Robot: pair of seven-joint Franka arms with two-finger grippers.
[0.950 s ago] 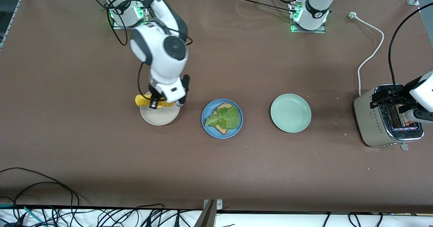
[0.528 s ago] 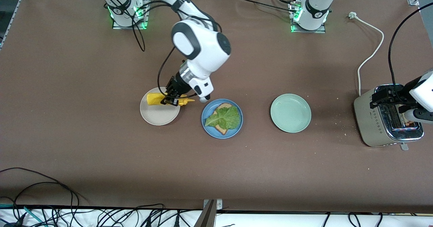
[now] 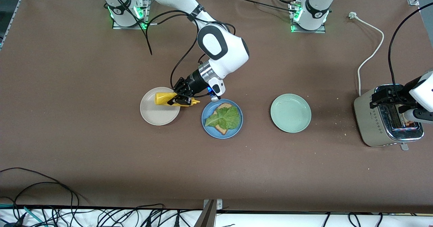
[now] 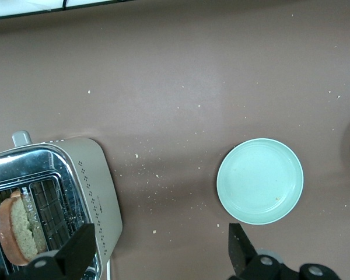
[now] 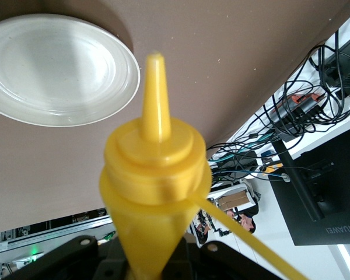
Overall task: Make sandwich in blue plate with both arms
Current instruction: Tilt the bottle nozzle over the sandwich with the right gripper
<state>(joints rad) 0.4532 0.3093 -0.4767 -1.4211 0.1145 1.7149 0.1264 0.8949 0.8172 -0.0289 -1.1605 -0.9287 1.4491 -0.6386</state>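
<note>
Two arms are sharing our table. We are seeing the right gripper (image 3: 181, 98) clamping a yellow squeeze bottle (image 3: 169, 99) on its side, over the beige plate's (image 3: 159, 114) edge, nozzle toward the blue plate (image 3: 222, 118). That plate is holding one bread slice (image 3: 223, 128) under lettuce (image 3: 224, 117). We are finding the left gripper (image 4: 160, 256) hanging open above the toaster (image 3: 385, 118), where another slice (image 4: 13, 227) is sitting.

Toaster (image 3: 389, 117), green plate (image 3: 290, 113), beige plate (image 3: 159, 113).
</note>
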